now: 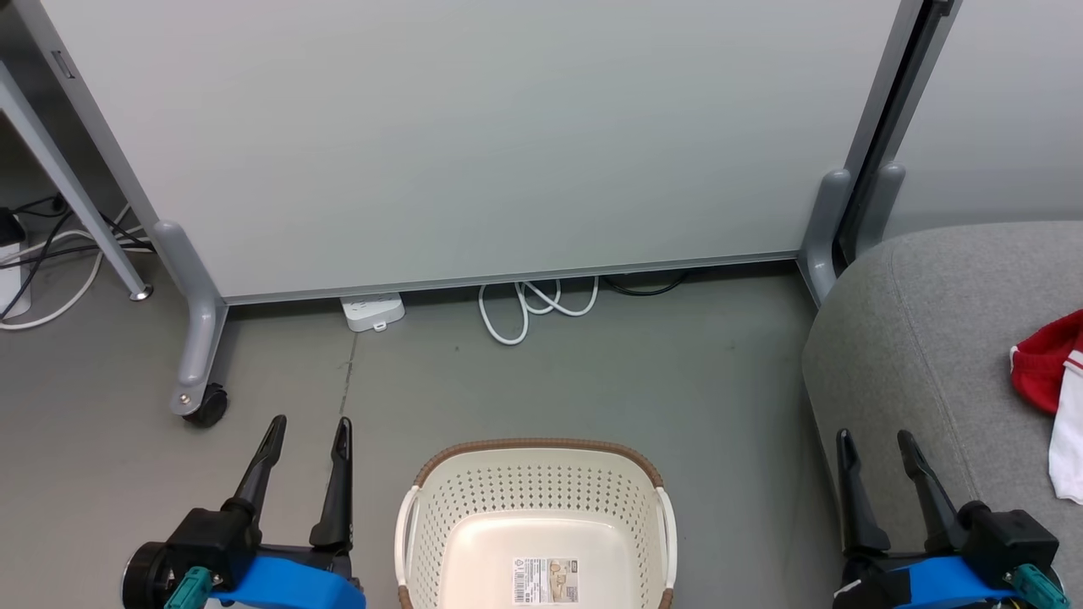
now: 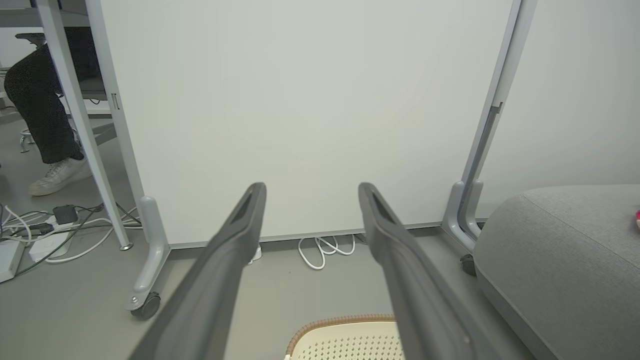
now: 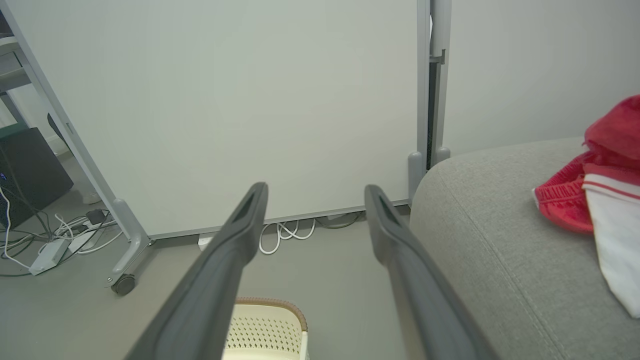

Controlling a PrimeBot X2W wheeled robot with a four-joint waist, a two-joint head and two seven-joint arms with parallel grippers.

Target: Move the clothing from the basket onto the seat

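The cream perforated basket (image 1: 541,474) with its brown rim sits on the floor at the bottom centre, holding nothing but a paper label (image 1: 546,580) on its bottom. Red and white clothing (image 1: 1056,389) lies on the grey seat (image 1: 922,338) at the right edge; the right wrist view shows the clothing (image 3: 595,200) bunched on the seat (image 3: 490,240). My left gripper (image 1: 307,431) hovers open to the basket's left. My right gripper (image 1: 876,447) stands open over the seat's left edge. In both wrist views nothing lies between the fingers (image 2: 240,235) (image 3: 245,230).
A pale wheeled partition (image 1: 474,144) stands across the back, its caster (image 1: 206,404) at the left. White cable loops (image 1: 533,306) and a power strip (image 1: 372,311) lie under it. More cables (image 2: 45,230) and a person's leg and shoe (image 2: 47,150) are far left.
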